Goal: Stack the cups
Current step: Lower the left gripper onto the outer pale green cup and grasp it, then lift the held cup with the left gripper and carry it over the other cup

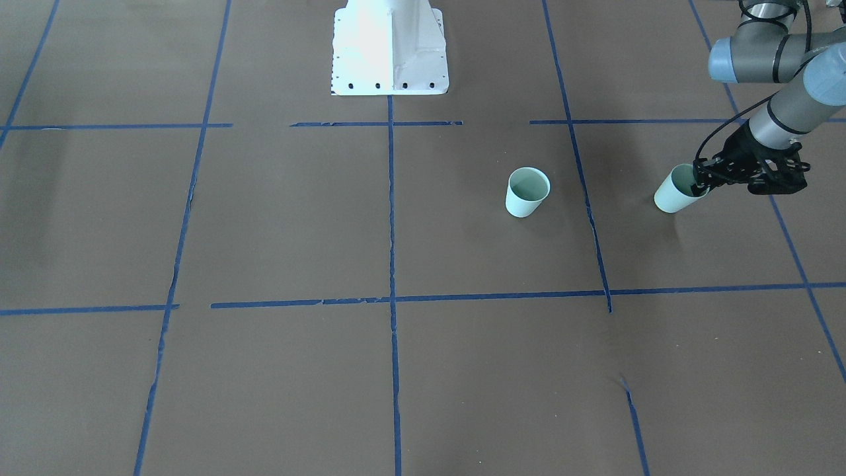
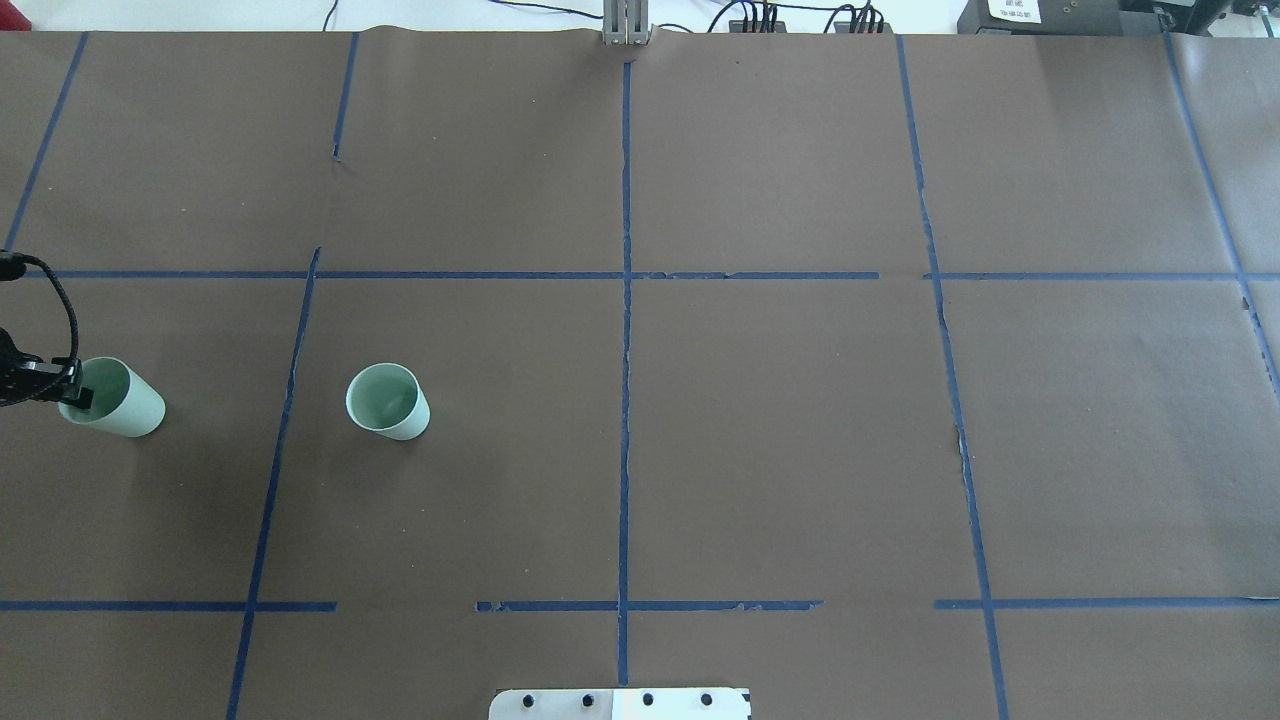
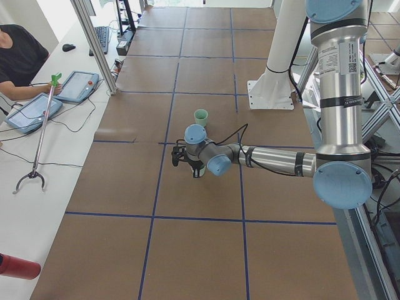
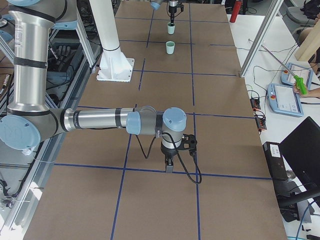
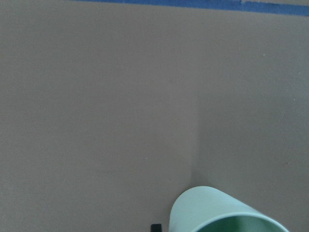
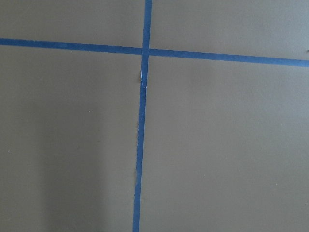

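Observation:
Two pale mint-green cups are in view. One cup (image 1: 527,192) stands upright and alone on the brown table; it also shows in the overhead view (image 2: 388,402). My left gripper (image 1: 697,178) is shut on the rim of the other cup (image 1: 674,192), one finger inside and one outside, and holds it upright near the table's left end (image 2: 112,400). That cup fills the bottom of the left wrist view (image 5: 227,212). My right gripper (image 4: 170,162) shows only in the exterior right view, low over the table far from both cups; I cannot tell whether it is open or shut.
The white robot pedestal (image 1: 390,46) stands at the table's robot side. Blue tape lines (image 2: 626,350) grid the brown table cover. A person with tablets (image 3: 31,109) and a grabber stick sits beyond the far edge.

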`<state>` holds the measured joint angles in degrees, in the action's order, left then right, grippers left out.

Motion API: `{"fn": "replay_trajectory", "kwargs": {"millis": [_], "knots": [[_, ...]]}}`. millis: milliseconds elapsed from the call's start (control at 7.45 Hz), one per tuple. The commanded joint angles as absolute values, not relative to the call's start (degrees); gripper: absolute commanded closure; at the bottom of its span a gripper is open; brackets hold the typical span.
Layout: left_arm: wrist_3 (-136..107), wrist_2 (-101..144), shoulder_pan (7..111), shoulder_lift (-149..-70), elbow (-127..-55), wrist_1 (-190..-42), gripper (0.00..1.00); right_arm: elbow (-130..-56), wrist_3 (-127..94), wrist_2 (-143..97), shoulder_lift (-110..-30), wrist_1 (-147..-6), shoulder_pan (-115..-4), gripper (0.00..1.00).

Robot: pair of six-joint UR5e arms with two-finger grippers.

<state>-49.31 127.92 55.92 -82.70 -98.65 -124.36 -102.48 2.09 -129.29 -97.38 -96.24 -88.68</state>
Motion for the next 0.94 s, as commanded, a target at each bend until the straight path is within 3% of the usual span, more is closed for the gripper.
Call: {"fn": "replay_trajectory", "kwargs": {"millis": [0,402,805], "knots": [[-49.7,128.5,57.0,-80.5,-106.1,-122.4,1.00,-102.5,2.1,-129.3,-97.4,-96.2,-88.7,0.00],[-49.3,131.1,62.6,-82.7,-118.7,-104.3,1.00,-102.5,2.0,-129.3,-97.4,-96.2,-88.7,0.00],[-59.9,131.0,58.9,-92.1,-121.0,-95.5,1.00,-102.5,2.1,-129.3,-97.4,-96.2,-88.7,0.00]]}}
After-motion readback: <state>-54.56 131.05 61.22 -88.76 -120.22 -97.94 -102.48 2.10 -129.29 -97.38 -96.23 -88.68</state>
